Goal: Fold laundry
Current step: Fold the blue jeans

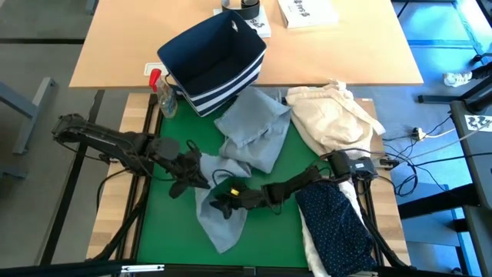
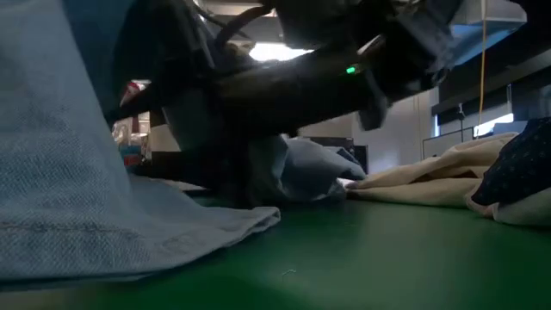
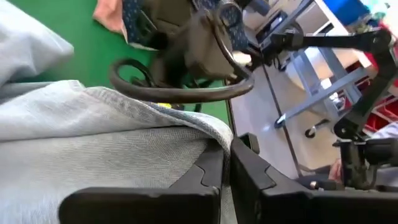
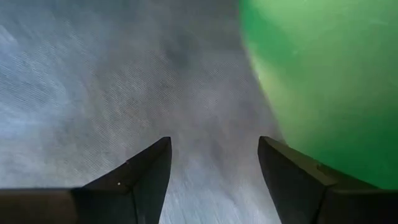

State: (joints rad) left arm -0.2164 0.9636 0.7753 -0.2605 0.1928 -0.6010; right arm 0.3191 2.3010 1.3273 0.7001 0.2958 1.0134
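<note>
The light grey jeans [image 1: 250,131] lie crumpled down the middle of the green mat [image 1: 165,231], one leg reaching toward the near edge [image 1: 221,227]. My left gripper [image 1: 201,171] comes in from the table's left and is shut on the jeans' left edge. My right gripper [image 1: 219,205] reaches in from the right, low over the near leg. In the right wrist view its fingers [image 4: 214,168] stand open just over the grey cloth [image 4: 93,93]. A navy white-dotted shirt [image 1: 334,223] lies at the near right on a white garment [image 1: 309,245]. My left gripper [image 3: 227,155] pinches a folded-over edge of the jeans [image 3: 217,134] between its two fingers. The fingers come from the table's left, slanting a little downward. The cloth is raised at the hold, and the rest of the jeans lies on the mat. My right gripper: I cannot tell whether it touches the jeans.
A navy bin with white stripes [image 1: 215,58] lies tipped at the mat's far edge, next to a red-capped spray bottle [image 1: 161,88]. A cream-beige cloth bundle [image 1: 334,115] fills the far right. Bare mat shows at the left and near the front.
</note>
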